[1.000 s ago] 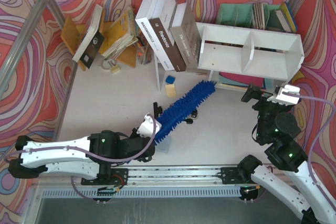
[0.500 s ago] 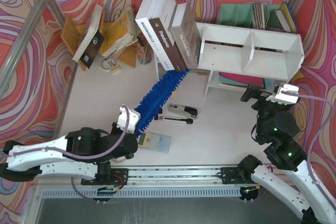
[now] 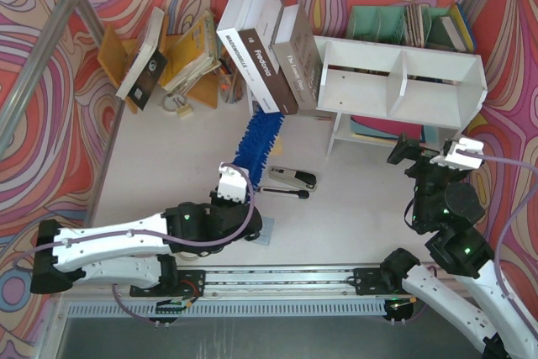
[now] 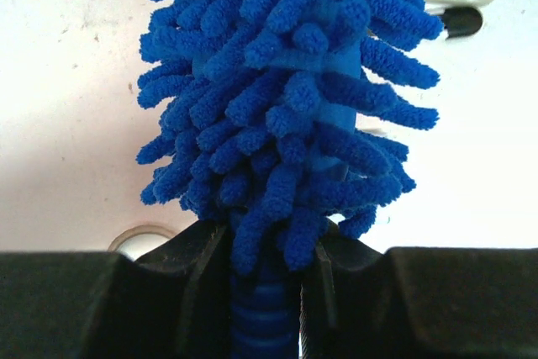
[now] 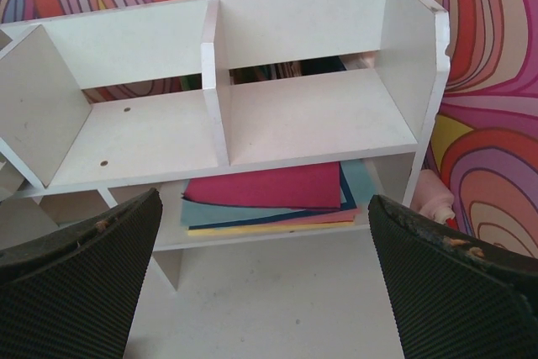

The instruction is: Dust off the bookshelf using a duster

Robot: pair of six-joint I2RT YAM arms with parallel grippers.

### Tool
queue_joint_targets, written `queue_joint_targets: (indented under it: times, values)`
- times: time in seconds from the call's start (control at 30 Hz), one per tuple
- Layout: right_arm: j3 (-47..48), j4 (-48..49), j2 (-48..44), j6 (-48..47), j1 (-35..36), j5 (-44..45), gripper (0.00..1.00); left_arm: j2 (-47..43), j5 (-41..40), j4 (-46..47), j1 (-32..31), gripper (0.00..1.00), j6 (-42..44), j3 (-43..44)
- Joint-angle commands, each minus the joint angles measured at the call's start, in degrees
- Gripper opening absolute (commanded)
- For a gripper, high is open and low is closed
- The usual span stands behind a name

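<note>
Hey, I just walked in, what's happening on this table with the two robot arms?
The left gripper has its jaws shut on the handle of the blue duster, whose fluffy head points toward the leaning books on the left part of the white bookshelf. The right gripper hovers open in front of the bookshelf, holding nothing. Both upper compartments beside the books are bare; coloured sheets lie on the lower level.

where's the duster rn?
Top view, left of centre: the duster, held by the left gripper, points at the leaning books on the left part of the bookshelf, with the stapler to its right.
</note>
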Motion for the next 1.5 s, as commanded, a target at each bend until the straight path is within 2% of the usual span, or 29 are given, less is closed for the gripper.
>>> queue_joint_targets:
  times: [0.0,0.13,0.27,0.67,1.07,1.2,1.33,1.47]
  values:
    - [0.33,0.60,0.06,1.20,0.02,-0.66,0.99,0.06,-7.52,10.60,0.73,0.00,-1.51,-0.81]
    - [2.38,-1.71,2.19,3.05,0.02,-1.07,0.99,-1.10,-6.87,15.85,2.29,0.00,-0.32,-3.14]
    - [3.34,-2.36,4.98,3.27,0.02,-1.21,0.99,-1.30,-4.41,17.17,5.07,0.00,-0.57,-4.12]
    - [1.08,1.18,5.10,0.78,0.03,-0.16,0.99,1.60,-1.43,20.02,5.35,0.00,4.29,-2.83]
    - [0.33,1.73,4.58,0.19,0.03,-0.07,0.99,10.89,12.85,32.57,5.31,0.00,15.55,2.57]
    - [0.29,1.88,4.59,0.00,0.06,-0.12,0.99,14.94,16.52,32.85,4.72,0.00,17.01,5.68]
    - [0.33,1.88,4.83,0.04,0.02,-0.16,0.99,16.40,16.27,32.87,4.36,0.00,16.45,6.58]
    - [0.26,1.87,4.87,-0.03,0.02,-0.24,0.99,13.08,11.64,31.38,4.30,0.00,14.38,3.45]
